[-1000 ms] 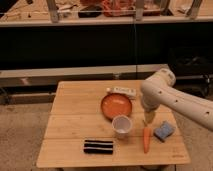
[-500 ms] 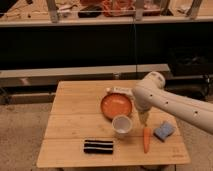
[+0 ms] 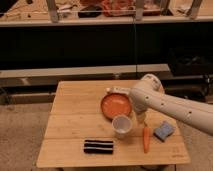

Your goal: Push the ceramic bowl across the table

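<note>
The orange ceramic bowl sits right of centre on the light wooden table. It is wide, shallow and glossy. My white arm reaches in from the right, with its bulky joint above the bowl's right rim. The gripper hangs down from it just right of the bowl's right edge, close to the rim. I cannot tell whether it touches the bowl. A small white cup stands just in front of the bowl.
An orange carrot and a blue sponge lie front right. A black striped bar lies near the front edge. A white packet lies just behind the bowl. A dark shelf unit stands behind the table.
My arm has moved slightly left and down, with the gripper still just off the bowl's right side. The bowl and the other objects have not visibly moved.
</note>
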Tool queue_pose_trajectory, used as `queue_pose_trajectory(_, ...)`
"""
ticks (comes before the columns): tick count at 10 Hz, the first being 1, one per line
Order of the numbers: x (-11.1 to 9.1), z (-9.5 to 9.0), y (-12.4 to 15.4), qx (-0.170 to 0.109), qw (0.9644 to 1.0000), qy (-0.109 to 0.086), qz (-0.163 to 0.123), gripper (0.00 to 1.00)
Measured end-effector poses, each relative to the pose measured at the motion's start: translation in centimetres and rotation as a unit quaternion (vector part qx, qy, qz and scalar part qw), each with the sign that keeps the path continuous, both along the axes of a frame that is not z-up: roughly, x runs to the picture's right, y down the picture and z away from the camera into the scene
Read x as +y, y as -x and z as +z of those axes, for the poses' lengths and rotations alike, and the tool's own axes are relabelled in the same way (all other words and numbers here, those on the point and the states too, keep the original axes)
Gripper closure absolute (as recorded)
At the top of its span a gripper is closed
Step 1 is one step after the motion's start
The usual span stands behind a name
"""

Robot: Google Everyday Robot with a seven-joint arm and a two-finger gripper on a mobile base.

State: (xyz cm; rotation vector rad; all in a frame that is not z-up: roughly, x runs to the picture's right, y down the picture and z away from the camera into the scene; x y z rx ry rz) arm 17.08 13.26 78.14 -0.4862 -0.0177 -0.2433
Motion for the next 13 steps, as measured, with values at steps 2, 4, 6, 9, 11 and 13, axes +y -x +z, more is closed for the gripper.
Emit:
queue_pose_trajectory(2,0.1,0.5,0.0,-0.001,1.0,-0.002,-0.001,0.2)
queue_pose_trajectory(4,0.0,1.3,0.1,-0.003,1.0,-0.003,-0.004,0.2)
queue_pose_trajectory(6,0.0,1.9,0.1,-0.005,1.0,-0.005,-0.006,0.28)
queue_pose_trajectory(9,-0.1,2.6,-0.2,-0.005,0.9999,-0.006,-0.008,0.29)
queue_pose_trajectory(11,-0.1,3.2,-0.1,-0.006,0.9999,-0.006,-0.01,0.48)
queue_pose_trajectory(13,-0.2,3.8,-0.1,-0.006,0.9999,-0.006,-0.009,0.66)
